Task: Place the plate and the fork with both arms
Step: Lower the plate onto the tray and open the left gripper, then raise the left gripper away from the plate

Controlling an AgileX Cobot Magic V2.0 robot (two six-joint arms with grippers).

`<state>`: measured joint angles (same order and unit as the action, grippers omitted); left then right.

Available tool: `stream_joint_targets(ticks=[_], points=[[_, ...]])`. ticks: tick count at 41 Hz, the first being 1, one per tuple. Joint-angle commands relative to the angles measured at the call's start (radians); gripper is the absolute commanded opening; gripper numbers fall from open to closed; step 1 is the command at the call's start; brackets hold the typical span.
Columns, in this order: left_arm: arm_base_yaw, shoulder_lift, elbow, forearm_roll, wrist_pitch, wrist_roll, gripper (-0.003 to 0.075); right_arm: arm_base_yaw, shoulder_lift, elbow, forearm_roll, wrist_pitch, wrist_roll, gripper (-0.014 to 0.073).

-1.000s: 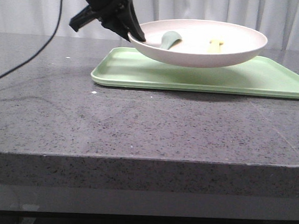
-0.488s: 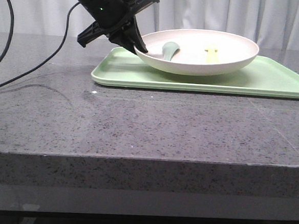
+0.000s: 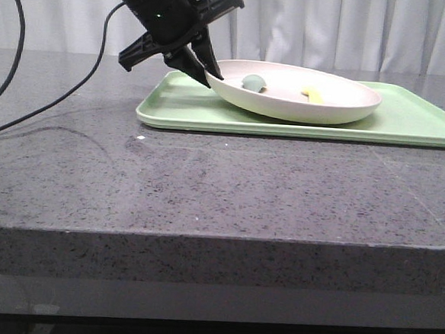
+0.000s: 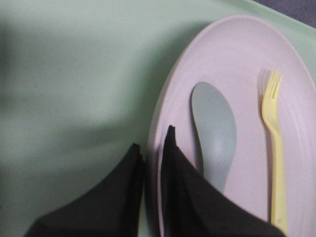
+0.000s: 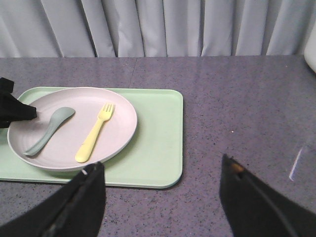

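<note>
Front view: your left gripper pinches the left rim of the plate, one finger inside the rim, one outside. The plate sits on the green tray, toward its left end; whether the held edge is fully down you cannot tell from here.

Left wrist view: the fingers straddle the rim, closed on it.

Right wrist view: right gripper spread wide, holding nothing, hovering over the table well right of and nearer than the tray. The fork lies in the plate, right of a teal spoon.

Judgement: plate placement looks about done, release pending. The fork is untouched; if it belongs off the plate, that step remains for your right arm.
</note>
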<state>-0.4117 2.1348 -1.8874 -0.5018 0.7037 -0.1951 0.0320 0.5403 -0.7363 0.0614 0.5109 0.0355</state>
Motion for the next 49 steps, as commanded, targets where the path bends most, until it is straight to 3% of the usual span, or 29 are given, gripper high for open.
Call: stream_joint_targets(ticks=[1,10,20,27,32,43,49], points=[[-0.011,-0.065,-0.040,-0.015,-0.070,-0.023,0.0120,-0.005,0.008,-0.035,0.001,-0.072,-0.008,0.0520],[-0.004,-0.067,-0.040,-0.015,-0.046,-0.021,0.0129,-0.005,0.008,-0.035,0.001,-0.073,-0.008,0.0520],[0.008,-0.085,-0.040,-0.013,0.006,0.008,0.0373,-0.005,0.008,-0.035,0.001,-0.073,-0.008,0.0520],[0.009,-0.173,-0.040,0.070,0.008,0.087,0.0389,-0.005,0.008,-0.035,0.001,-0.073,-0.008,0.0520],[0.020,-0.236,-0.040,0.186,0.028,0.087,0.0322,-0.005,0.008,-0.035,0.001,-0.073,-0.008,0.0520],[0.048,-0.328,-0.040,0.308,0.107,0.087,-0.0020,-0.005,0.008,-0.035,0.001,-0.072,-0.008,0.0520],[0.064,-0.389,-0.014,0.375,0.143,0.087,-0.0018,-0.005,0.008,-0.035,0.001,-0.072,-0.008,0.0520]])
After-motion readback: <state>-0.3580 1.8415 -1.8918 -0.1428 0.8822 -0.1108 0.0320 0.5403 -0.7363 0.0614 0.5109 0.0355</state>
